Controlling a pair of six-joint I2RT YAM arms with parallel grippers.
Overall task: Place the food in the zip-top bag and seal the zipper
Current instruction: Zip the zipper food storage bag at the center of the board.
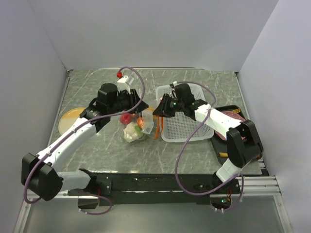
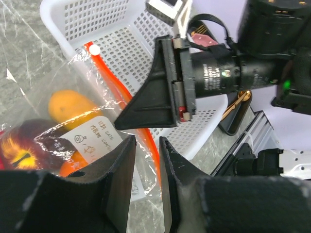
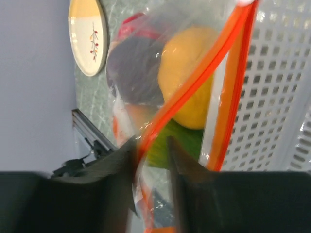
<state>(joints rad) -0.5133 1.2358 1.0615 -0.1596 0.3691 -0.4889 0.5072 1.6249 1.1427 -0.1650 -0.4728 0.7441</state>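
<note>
Right now my left gripper (image 2: 146, 141) stands narrow on the small clear crinkly plastic zip-top bag (image 2: 53, 68). Its two dark fingers are close together, with the film and a run of the thin orange-red zipper strip (image 3: 199, 68) caught in the slot between them. My right gripper (image 3: 151, 143) is narrow too, one finger on each side of that strip. The view there is blurred, so I cannot tell how firmly the pads bear on it. Above my right fingers two orange-red bands spread apart in a V, so the mouth is open at that spot. My two grippers sit just beside each other, tip toward tip, at the left edge of the white perforated rectangular plastic basket (image 1: 177, 132).

The bag rests on the grey-green marbled tabletop (image 1: 146, 158) just left of the basket, its mouth raised toward my fingers. Through the film I see a round yellow-orange toy orange (image 3: 189, 58), a dark purple ball (image 3: 136, 73), a patch of green under the orange and something red behind. A cream round plate with a red sprig pattern (image 3: 87, 34) lies well apart, farther left.
</note>
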